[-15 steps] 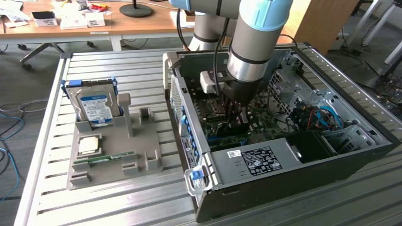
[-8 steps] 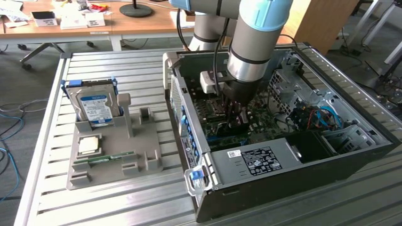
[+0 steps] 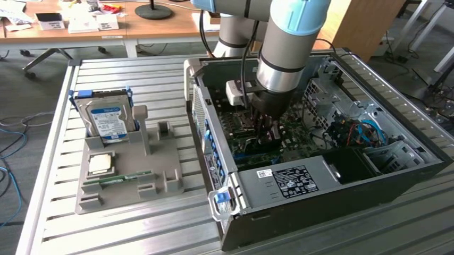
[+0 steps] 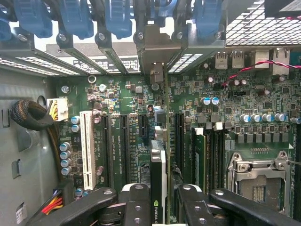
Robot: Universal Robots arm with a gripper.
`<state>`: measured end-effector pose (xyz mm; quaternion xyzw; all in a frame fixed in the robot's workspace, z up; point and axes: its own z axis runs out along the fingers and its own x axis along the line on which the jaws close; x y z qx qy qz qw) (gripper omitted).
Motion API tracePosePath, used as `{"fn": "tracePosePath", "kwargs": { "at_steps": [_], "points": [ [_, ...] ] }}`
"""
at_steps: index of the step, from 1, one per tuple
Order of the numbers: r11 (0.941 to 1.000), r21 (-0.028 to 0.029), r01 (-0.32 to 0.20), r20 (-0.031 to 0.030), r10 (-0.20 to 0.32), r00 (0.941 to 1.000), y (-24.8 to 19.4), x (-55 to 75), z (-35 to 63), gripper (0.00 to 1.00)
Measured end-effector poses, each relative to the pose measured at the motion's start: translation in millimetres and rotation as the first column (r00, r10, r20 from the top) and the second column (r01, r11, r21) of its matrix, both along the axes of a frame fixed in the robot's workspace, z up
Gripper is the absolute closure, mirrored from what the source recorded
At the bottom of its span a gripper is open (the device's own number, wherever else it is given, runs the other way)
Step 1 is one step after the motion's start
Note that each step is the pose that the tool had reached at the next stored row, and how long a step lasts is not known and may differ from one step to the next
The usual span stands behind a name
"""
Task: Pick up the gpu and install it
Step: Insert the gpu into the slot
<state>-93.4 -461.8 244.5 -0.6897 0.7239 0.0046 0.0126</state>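
Motherboard (image 4: 141, 122) filled what my wrist camera saw, and I hung low over it inside the open computer case (image 3: 397, 175) on the slatted table (image 3: 127, 223). My gripper (image 4: 160, 207) was closed on the gpu (image 4: 159, 165): the thin card stood on edge between my 2 black fingers (image 4: 136, 207), its silver bracket (image 4: 157, 47) reaching toward the blue slot clips (image 4: 117, 19) at the case's rear wall. The card's lower edge ran along the line of a dark expansion slot (image 4: 178, 136), beside the long white slot (image 4: 86, 148); whether it was seated or merely touching, I could not tell. The bare CPU socket (image 4: 261, 181) lay well apart from the card.

In the exterior view, my arm (image 3: 291, 48) came down from 12 o'clock into the middle of the case, with the labelled power supply (image 3: 291, 180) at 6 o'clock from my gripper. At 9 o'clock from the case, well apart, stood the grey parts holder (image 3: 127, 175). It carried the blue-labelled hard drive (image 3: 106, 119) upright at its far end, a CPU (image 3: 99, 163) flat nearer the middle, and a green RAM stick (image 3: 117, 179) just beside that.
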Motion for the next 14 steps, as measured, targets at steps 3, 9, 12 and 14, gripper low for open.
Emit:
{"fn": "tracePosePath", "kwargs": {
  "at_steps": [3, 9, 12, 14],
  "points": [
    [1.0, 0.0011, 0.0, -0.0008, 0.0, 1.0, 0.1, -0.3, -0.2, 0.73],
    [1.0, -0.0001, 0.0, -0.0001, 0.0, 1.0, 0.0, 0.0, 0.0, 0.55],
    [1.0, 0.0, 0.0, 0.0, 0.0, 1.0, 0.0, 0.0, 0.0, 0.43],
    [1.0, 0.0, 0.0, 0.0, 0.0, 1.0, 0.0, 0.0, 0.0, 0.43]
  ]
}}
